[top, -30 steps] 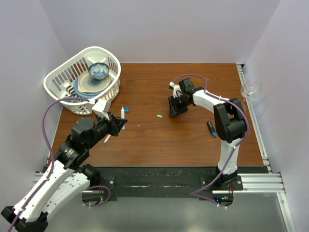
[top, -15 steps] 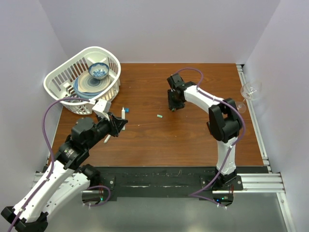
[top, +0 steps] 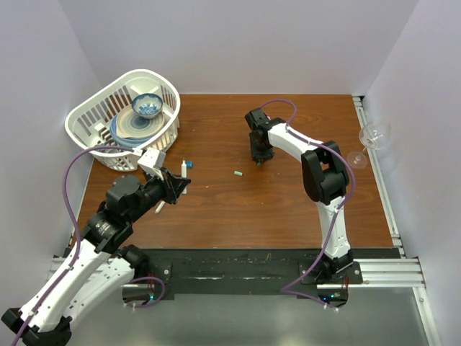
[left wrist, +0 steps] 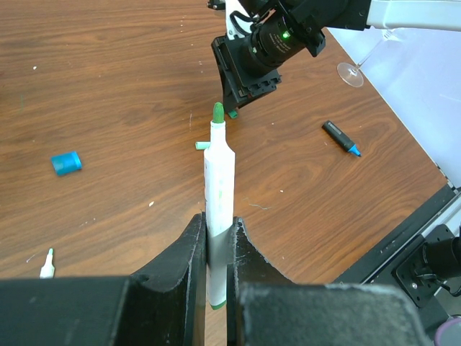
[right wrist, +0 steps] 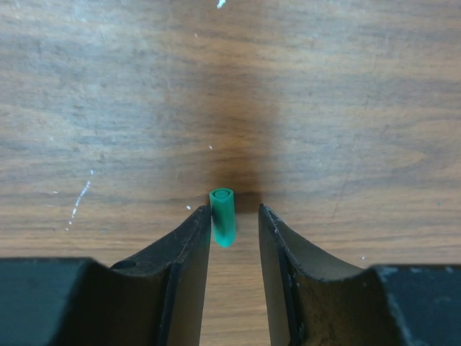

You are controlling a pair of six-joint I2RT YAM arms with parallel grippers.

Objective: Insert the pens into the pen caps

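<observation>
Two fingers of the right gripper [right wrist: 234, 211] stand parted low over the table [right wrist: 346, 86], straddling a green cap [right wrist: 222, 215] that lies on its side with its open mouth turned toward the wrist camera. The cap touches one finger and a gap shows at the other, so the jaws are around it but not clamped on it. Across the table, the left gripper [left wrist: 218, 223] is closed on a white pen [left wrist: 219, 180], holding it clear of the wood with its bare green tip pointing upward. Between the two arms a second green cap [left wrist: 202, 145] lies loose, and a blue cap [left wrist: 66, 162] lies loose on the wood off to the left gripper's side. A dark marker [left wrist: 341, 137] with an exposed blue tip rests near the right side. A white basket [top: 86, 119] of dishes and a wine glass [top: 374, 133] sit at the margins. No cap in view sits on a pen, so by my reading the task is near its start: the first cap must be gripped, lifted and mated with the green tip, and the other pairings are all left to do.
</observation>
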